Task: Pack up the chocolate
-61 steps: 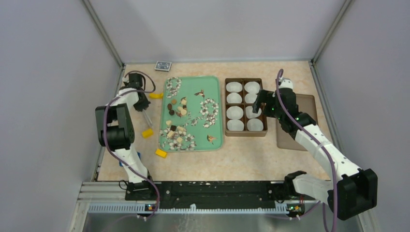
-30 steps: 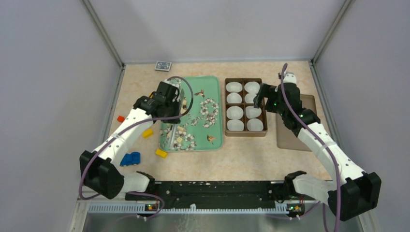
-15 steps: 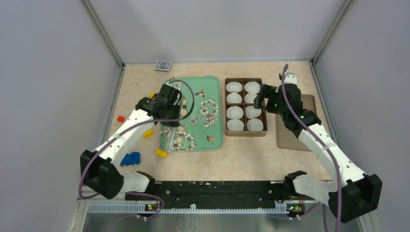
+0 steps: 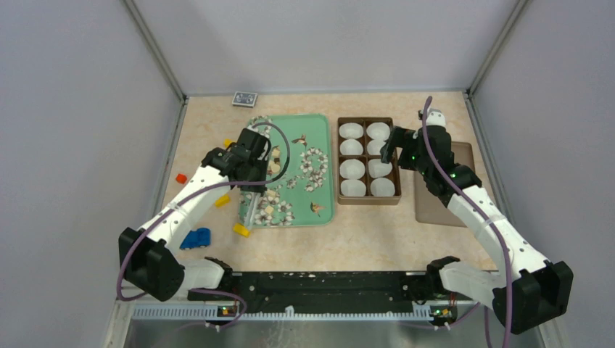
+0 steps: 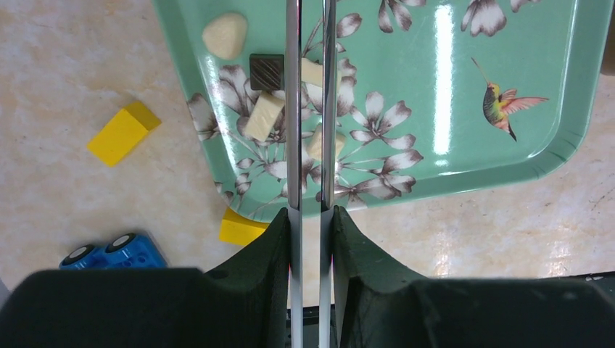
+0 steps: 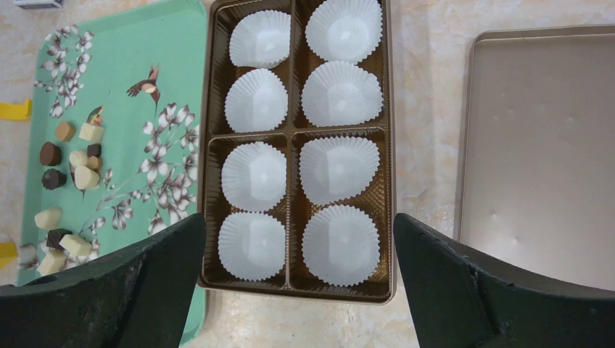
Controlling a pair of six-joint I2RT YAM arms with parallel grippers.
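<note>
Left gripper (image 5: 310, 43) nearly shut, narrow gap; couldn't tell if it held anything. Chocolates (image 5: 267, 70) lay under and just left of it on green tray (image 5: 566, 138). Likely light, slick, easily marked: pinch flat sides gently. Right gripper (image 6: 297, 290) wide open, empty.

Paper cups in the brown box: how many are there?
8, all in the brown box: a left column of four paper cups and a right column of four. None seems hidden.
</note>
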